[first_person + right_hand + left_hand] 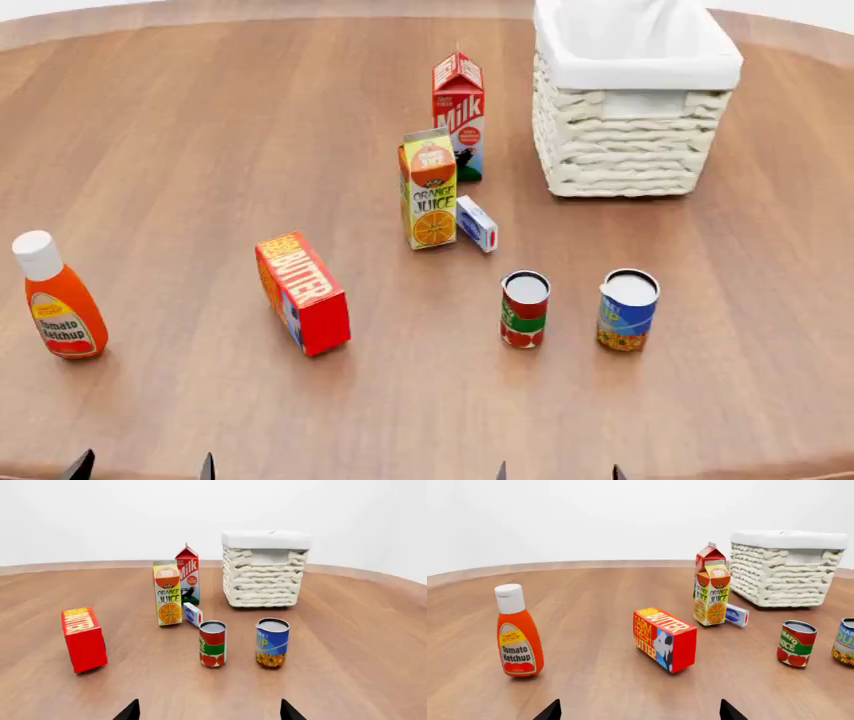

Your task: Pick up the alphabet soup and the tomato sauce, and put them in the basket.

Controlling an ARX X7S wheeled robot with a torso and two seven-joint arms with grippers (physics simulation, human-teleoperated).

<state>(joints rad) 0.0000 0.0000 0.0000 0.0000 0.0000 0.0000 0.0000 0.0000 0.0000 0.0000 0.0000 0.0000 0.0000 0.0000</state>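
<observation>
The alphabet soup, a blue can with a pale lid, stands upright on the wooden table beside the tomato sauce, a red and green can. Both also show in the right wrist view, alphabet soup and tomato sauce. The cream wicker basket sits behind them at the far right, its cloth lining folded over the rim. My left gripper and right gripper hang at the near table edge, both open and empty, the right one just short of the two cans.
An orange juice carton, a milk carton and a small blue-white box stand mid-table. A red butter box lies left of the cans. A ketchup bottle stands at the far left.
</observation>
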